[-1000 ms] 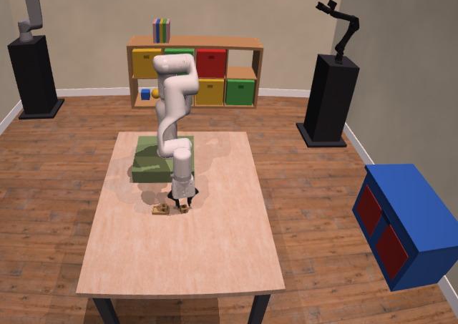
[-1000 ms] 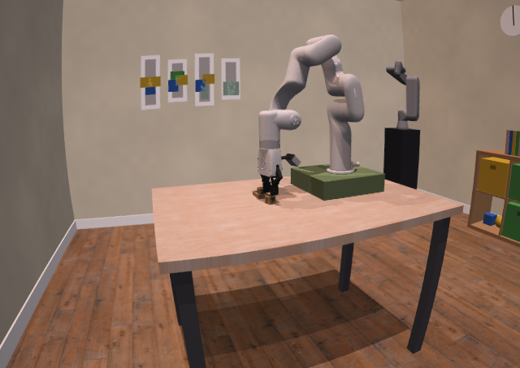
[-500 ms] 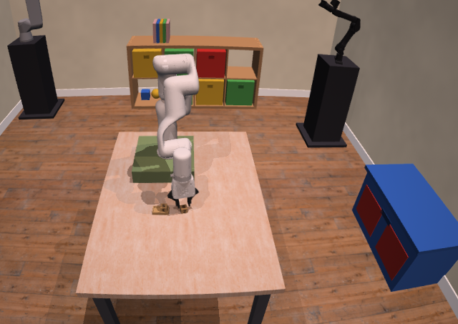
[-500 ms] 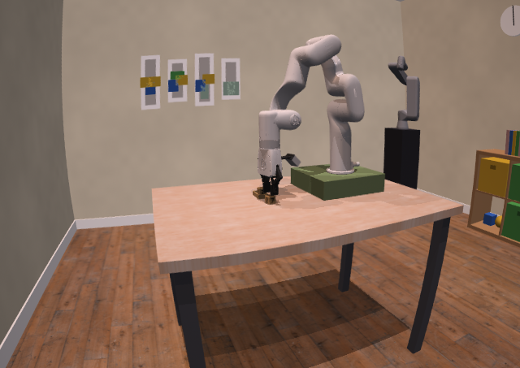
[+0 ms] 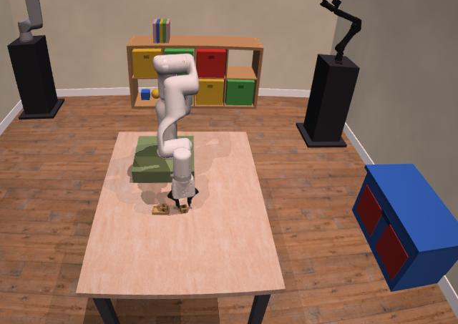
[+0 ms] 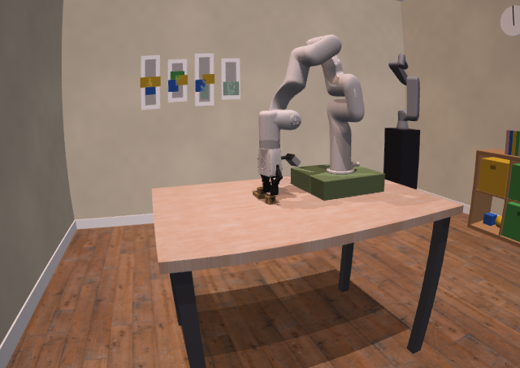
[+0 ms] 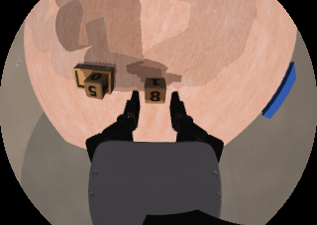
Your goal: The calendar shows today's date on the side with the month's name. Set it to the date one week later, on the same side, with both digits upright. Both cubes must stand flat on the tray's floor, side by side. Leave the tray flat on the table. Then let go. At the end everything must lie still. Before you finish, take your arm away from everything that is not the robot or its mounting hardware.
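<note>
wrist view: showed the gripper [image 7: 155, 98] [image 5: 183, 206] [image 6: 270, 193] partly open, grasping nothing, with the loose cube [image 7: 155, 95] [image 5: 183, 209] [image 6: 270, 199] between the fingertips, 8 and 1 inverted; showed the second cube [image 7: 94, 87] [image 5: 164, 207] [image 6: 260, 190], bearing 5 and 0, at the tray [image 7: 112, 81] [image 5: 160, 213] [image 6: 256, 194], beside the hand.

top view: placed tray and loose cube apart on the pale wooden table [image 5: 177, 257] [image 6: 252, 230] [image 7: 279, 52], near the green block [image 5: 151, 176] [image 6: 353, 184]; showed a blue cabinet [image 5: 410, 202] on the plank floor.

exterior view: caught four framed pictures [image 6: 150, 99] on the beige wall.

I read an inverted 8 and a 1 on one cube [image 5: 183, 209] [image 6: 270, 199] [image 7: 155, 90]; 5 and 0 on the other cube [image 5: 164, 207] [image 6: 260, 190] [image 7: 95, 85].
</note>
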Available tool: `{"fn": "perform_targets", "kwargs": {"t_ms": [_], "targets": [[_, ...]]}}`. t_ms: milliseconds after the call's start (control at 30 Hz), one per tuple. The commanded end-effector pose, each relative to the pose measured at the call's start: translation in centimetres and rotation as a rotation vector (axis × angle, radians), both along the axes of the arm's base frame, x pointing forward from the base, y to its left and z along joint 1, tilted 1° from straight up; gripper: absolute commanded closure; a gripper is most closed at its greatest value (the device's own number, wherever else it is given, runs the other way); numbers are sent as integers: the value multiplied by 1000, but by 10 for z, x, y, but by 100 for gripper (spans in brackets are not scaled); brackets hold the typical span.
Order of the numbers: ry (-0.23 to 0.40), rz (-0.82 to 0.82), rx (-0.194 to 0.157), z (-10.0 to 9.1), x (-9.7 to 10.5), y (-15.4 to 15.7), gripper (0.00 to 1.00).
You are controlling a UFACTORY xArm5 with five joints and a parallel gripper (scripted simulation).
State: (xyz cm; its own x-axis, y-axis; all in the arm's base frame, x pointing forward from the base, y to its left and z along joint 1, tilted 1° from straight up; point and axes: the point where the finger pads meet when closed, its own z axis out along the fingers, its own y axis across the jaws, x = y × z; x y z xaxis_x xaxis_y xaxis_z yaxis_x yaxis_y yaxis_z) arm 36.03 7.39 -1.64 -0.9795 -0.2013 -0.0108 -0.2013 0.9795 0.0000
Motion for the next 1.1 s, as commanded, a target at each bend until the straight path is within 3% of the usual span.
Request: {"fn": "perform_targets", "kwargs": {"t_ms": [0,733,1067], "targets": [[-3,0,1,1,1,0,53],[-3,0,1,2,1,0,53],[-3,0,1,21,1,0,53]]}}
